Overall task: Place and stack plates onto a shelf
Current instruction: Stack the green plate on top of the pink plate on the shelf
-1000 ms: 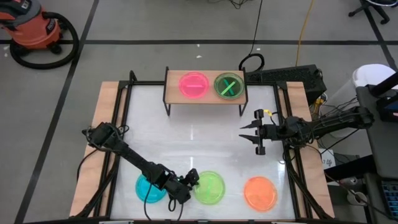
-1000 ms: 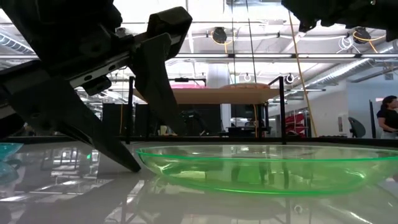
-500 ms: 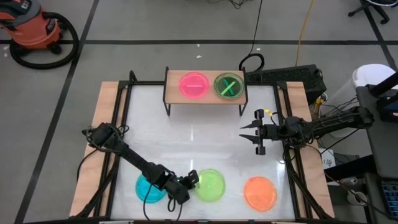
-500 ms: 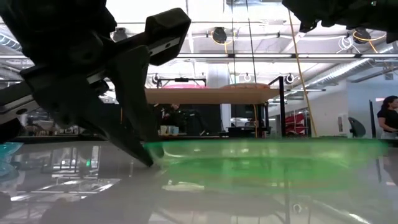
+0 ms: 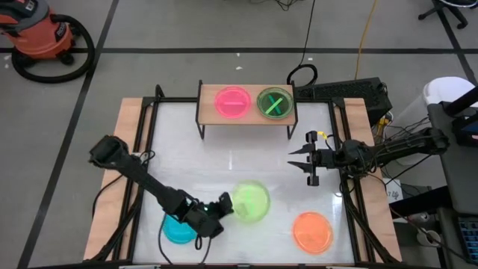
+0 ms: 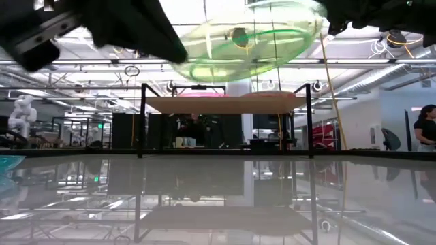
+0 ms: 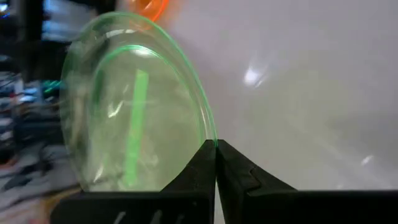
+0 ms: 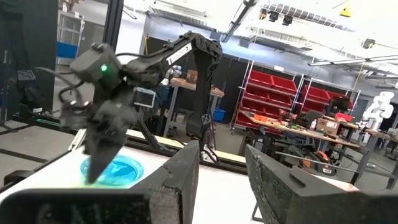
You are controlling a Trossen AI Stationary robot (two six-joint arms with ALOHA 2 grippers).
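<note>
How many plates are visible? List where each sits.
5: pink plate and green plate on the shelf; blue plate and orange plate on the table; lifted green plate in left gripper. Stacked ones may hide.

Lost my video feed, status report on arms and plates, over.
Left gripper shut on green plate, lifted off the table. Right gripper open, idle mid-table. Shelf holds pink plate and green one. Path looks clear.

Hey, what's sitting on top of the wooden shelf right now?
Two plates sit side by side on the shelf: a pink plate and a green plate. Whether more plates lie stacked under either one cannot be told from above.
</note>
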